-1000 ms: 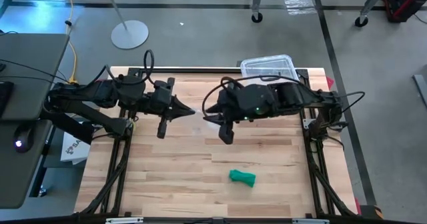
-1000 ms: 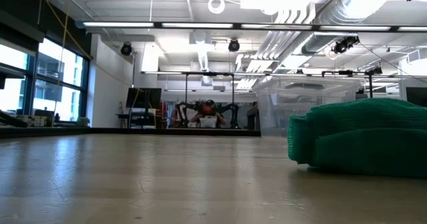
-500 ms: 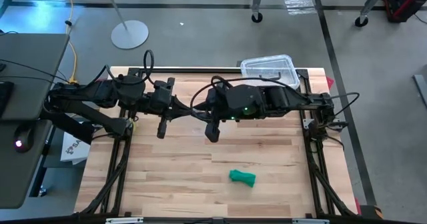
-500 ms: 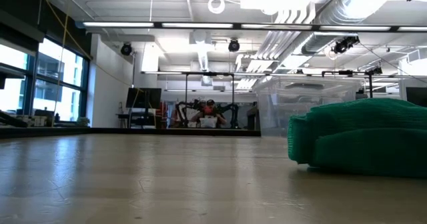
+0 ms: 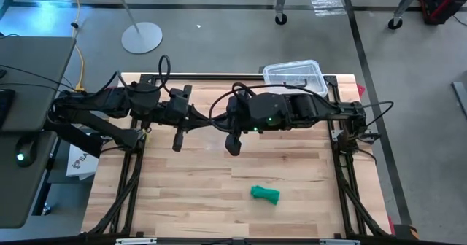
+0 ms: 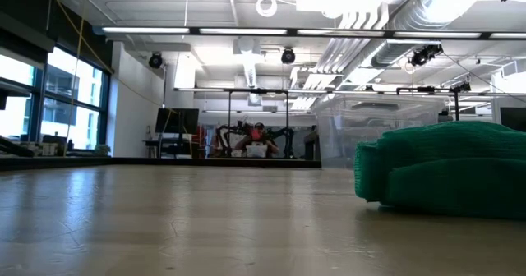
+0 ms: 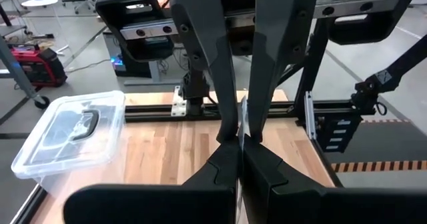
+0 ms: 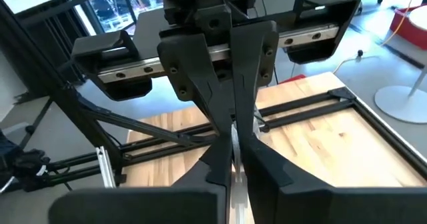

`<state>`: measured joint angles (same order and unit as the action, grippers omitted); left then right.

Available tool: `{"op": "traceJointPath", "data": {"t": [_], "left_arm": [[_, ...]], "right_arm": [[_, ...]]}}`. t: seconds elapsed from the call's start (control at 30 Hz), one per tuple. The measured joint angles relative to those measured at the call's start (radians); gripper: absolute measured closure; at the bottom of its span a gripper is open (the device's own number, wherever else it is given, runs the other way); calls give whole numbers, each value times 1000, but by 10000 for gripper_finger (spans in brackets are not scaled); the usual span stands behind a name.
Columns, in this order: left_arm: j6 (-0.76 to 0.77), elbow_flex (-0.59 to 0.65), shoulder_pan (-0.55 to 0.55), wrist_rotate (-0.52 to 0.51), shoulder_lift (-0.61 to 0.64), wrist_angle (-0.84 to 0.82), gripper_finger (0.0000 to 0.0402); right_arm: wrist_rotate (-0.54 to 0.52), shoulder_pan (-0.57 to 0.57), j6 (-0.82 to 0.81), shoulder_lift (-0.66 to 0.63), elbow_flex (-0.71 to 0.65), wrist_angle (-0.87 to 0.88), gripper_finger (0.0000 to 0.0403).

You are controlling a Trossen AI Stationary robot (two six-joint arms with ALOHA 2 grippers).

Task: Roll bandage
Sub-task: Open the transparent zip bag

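The green bandage (image 5: 265, 194) lies as a small crumpled roll on the wooden table's near half, and it fills the right of the low view (image 6: 444, 173). No gripper touches it. Both grippers meet tip to tip in the air over the table's middle, the left gripper (image 5: 206, 122) shut and the right gripper (image 5: 217, 121) shut. A thin pale see-through sliver (image 8: 233, 161) stands between their fingers; it looks like clear film, but I cannot name it for sure. My left gripper pinches the pale sliver (image 7: 241, 117) between its two fingertips, coming level from the table's left. The sliver is clear of the table. My right gripper pinches the same sliver (image 8: 233, 161) between its fingers, level and slightly tipped down, from the table's right. How much of it each gripper has is hidden by the fingers.
A clear plastic box with a black handle (image 5: 293, 74) stands at the table's far edge behind the right arm, and it also shows in the left wrist view (image 7: 67, 134). Black frame rails run along the table's sides. Bare wood surrounds the bandage.
My right gripper has moved toward the table's left edge until its fingertips meet those of my left gripper. For the last half second it has moved only slightly. The bandage has not moved.
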<state>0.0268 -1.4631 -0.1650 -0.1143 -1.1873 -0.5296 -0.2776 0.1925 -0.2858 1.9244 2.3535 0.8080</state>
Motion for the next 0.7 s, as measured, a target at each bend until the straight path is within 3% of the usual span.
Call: {"op": "traceJointPath", "data": {"t": [0.7], "left_arm": [[-5,1,-1,2,9,-1,401]], "right_arm": [[100,7,-30,-2,2,138,382]]}}
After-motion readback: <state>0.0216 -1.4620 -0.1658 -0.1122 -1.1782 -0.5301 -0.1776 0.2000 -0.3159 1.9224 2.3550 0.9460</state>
